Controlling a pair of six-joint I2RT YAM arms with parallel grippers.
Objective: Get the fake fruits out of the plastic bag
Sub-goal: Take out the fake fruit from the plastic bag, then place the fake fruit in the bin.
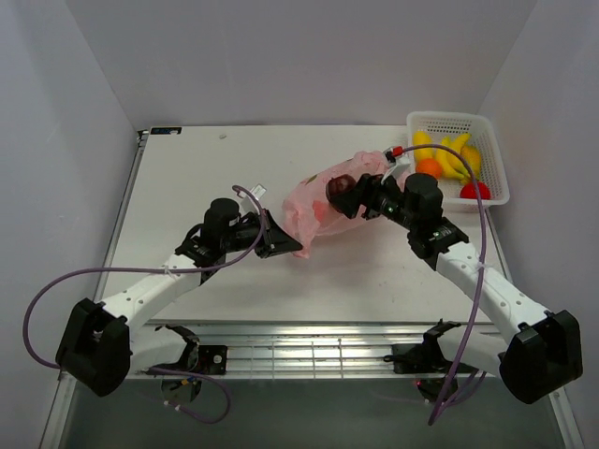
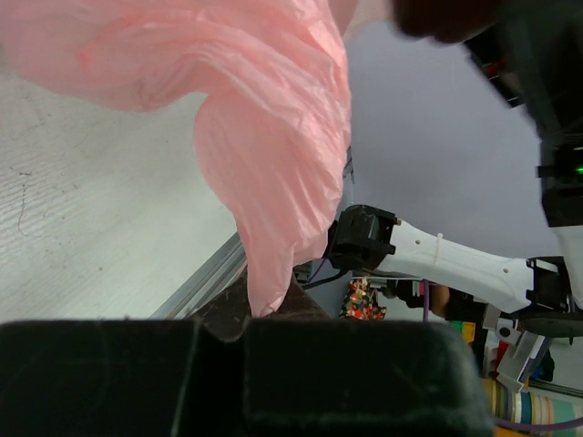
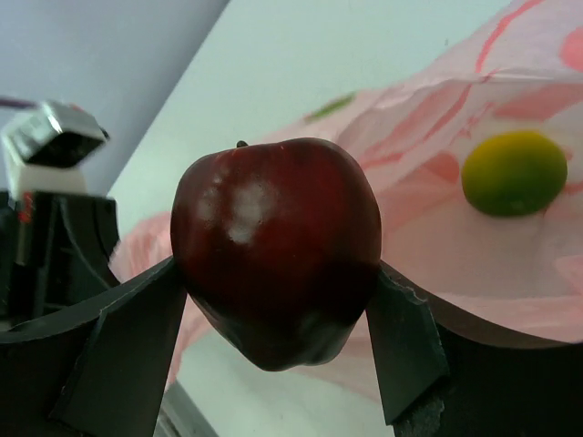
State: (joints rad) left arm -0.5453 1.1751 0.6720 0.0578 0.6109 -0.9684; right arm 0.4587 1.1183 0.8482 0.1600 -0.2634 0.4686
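The pink plastic bag [image 1: 318, 201] lies crumpled in the middle of the table. My left gripper [image 1: 279, 245] is shut on the bag's near-left corner; in the left wrist view the pink film [image 2: 273, 164] hangs into the pinch of my left gripper [image 2: 261, 311]. My right gripper [image 1: 348, 195] is shut on a dark red-purple fruit [image 1: 337, 185] over the middle of the bag. In the right wrist view the fruit [image 3: 273, 237] sits uncovered in my right gripper [image 3: 278, 278], with the bag [image 3: 428, 228] behind it. A yellow-green round fruit [image 3: 513, 173] lies in the bag.
A white perforated basket [image 1: 496, 154] stands at the back right corner. It holds a yellow banana bunch [image 1: 449, 154], an orange [image 1: 428, 168] and a red apple [image 1: 474, 190]. White walls enclose the table on three sides.
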